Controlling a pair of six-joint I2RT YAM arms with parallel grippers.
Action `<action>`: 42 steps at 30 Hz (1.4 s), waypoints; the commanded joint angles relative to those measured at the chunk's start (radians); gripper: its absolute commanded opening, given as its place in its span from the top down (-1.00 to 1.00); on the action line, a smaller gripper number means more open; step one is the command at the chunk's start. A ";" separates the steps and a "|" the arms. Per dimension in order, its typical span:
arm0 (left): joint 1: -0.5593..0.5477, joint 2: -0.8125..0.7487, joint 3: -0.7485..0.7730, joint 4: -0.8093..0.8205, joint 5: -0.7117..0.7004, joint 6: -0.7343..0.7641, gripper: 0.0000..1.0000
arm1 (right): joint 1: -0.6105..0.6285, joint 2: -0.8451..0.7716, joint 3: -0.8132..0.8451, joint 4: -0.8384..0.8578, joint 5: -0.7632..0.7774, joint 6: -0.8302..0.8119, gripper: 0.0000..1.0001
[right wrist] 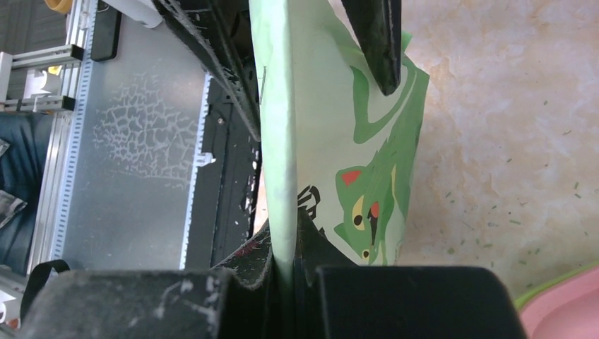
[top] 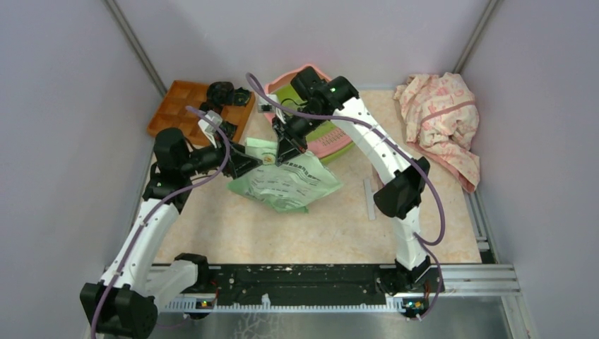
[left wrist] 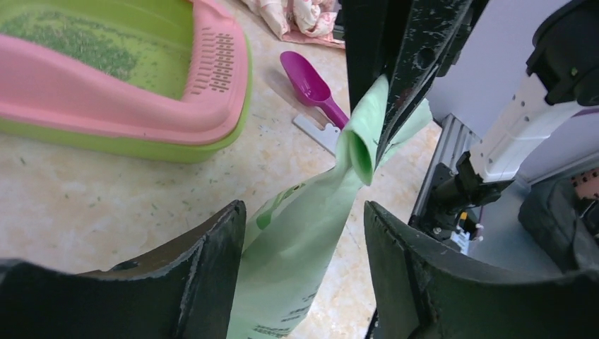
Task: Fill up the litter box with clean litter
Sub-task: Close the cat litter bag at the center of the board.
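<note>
Bag (top: 286, 182), pale green with cat print, is held between both arms over worktop (top: 282, 233); cannot tell if its bottom touches. Right tool (right wrist: 286, 258) is clamped on bag's edge, film pinched flat. Left tool (left wrist: 304, 212) is open, fingers either side of bag's twisted neck. Litter box (left wrist: 141, 120) sits at far middle of worktop, just beyond bag. Litter (left wrist: 70, 39) forms a speckled patch in green basin, stray granules on worktop nearby. Magenta scoop (left wrist: 311, 81) lies near grate end. Wooden tray (top: 185, 106) far left, floral cloth (top: 441, 120) far right.
</note>
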 commanded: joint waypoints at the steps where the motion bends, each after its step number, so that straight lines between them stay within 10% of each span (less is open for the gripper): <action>1: -0.027 0.019 -0.001 0.043 0.085 -0.015 -0.23 | 0.002 -0.049 0.041 0.064 -0.150 -0.019 1.00; 3: -0.034 0.033 0.008 0.003 0.088 0.000 -0.03 | 0.000 -0.037 0.051 0.060 -0.162 -0.024 1.00; 7: -0.038 0.038 0.028 -0.055 0.044 0.013 1.00 | -0.001 -0.017 0.050 0.073 -0.178 -0.019 0.99; 18: -0.038 -0.049 0.028 -0.183 -0.179 0.006 1.00 | -0.049 -0.246 -0.358 0.473 0.005 0.209 -0.17; 31: -0.038 -0.074 -0.023 -0.199 -0.278 -0.038 1.00 | -0.274 -0.697 -1.118 1.162 0.233 0.768 -0.24; 42: -0.038 -0.076 -0.022 -0.204 -0.264 -0.027 1.00 | -0.316 -0.750 -1.522 1.652 0.188 0.869 -0.26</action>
